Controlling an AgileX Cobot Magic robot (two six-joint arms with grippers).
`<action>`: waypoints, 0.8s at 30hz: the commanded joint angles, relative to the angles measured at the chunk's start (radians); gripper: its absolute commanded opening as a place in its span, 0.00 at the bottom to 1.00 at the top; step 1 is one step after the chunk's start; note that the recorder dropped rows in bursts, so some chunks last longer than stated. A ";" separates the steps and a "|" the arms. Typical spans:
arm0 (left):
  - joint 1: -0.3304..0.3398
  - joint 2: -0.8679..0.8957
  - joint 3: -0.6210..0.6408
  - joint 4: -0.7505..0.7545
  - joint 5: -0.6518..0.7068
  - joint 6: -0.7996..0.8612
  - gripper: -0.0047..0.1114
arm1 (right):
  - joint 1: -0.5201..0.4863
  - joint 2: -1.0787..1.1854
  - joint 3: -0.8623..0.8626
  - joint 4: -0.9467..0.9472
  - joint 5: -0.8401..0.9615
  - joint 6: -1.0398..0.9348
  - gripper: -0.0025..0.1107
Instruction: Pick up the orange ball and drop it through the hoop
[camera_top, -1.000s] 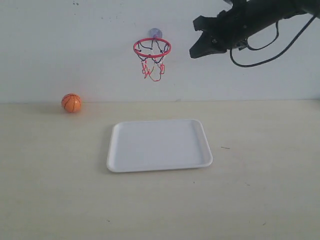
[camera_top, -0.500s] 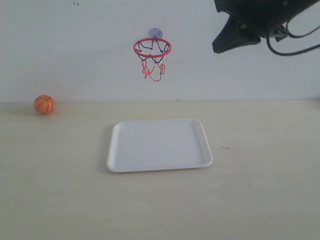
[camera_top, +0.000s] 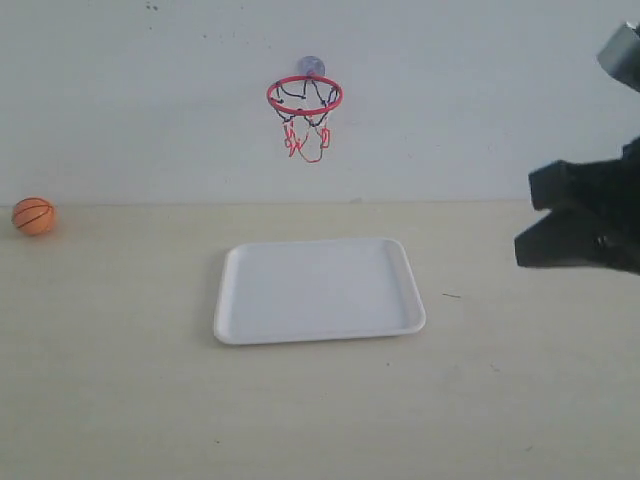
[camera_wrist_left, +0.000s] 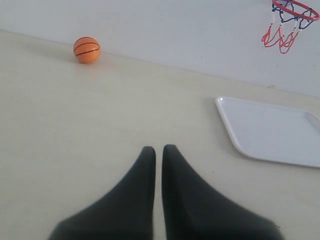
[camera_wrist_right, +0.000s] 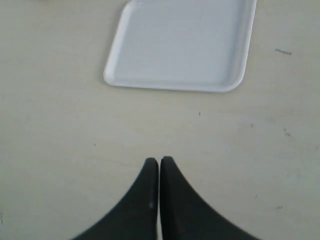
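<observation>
The orange ball lies loose at nine o'clock of the white tray. The left gripper and right gripper are pinched together, empty. Pickup and the drop at the hoop are both done.

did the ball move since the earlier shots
Yes. The orange ball has rolled left along the wall, farther from the white tray, which has stayed put.
</observation>
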 joint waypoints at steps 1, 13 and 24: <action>0.003 -0.003 0.004 0.001 -0.004 -0.006 0.08 | -0.006 -0.090 0.106 0.020 0.001 0.078 0.02; 0.003 -0.003 0.004 0.001 -0.004 -0.006 0.08 | -0.006 -0.119 0.123 0.020 0.054 0.112 0.02; 0.003 -0.003 0.004 0.001 -0.004 -0.006 0.08 | -0.006 -0.125 0.121 0.011 0.029 0.108 0.02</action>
